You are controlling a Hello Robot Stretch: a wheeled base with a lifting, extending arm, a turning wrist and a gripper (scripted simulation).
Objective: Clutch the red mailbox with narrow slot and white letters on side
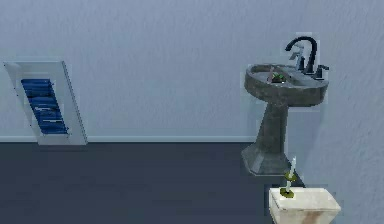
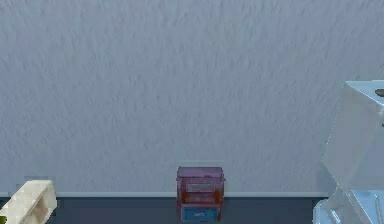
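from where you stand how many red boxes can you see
1. The red box stands on the floor by the wall, low in the arm side view's middle. More could be hidden beyond the pictures' edges.

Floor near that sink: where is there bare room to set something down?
The dark floor is bare between the blue framed panel and the pedestal sink. Crowded at the sink's foot, where a cream box stands. In the arm side view, bare strips flank the reddish box.
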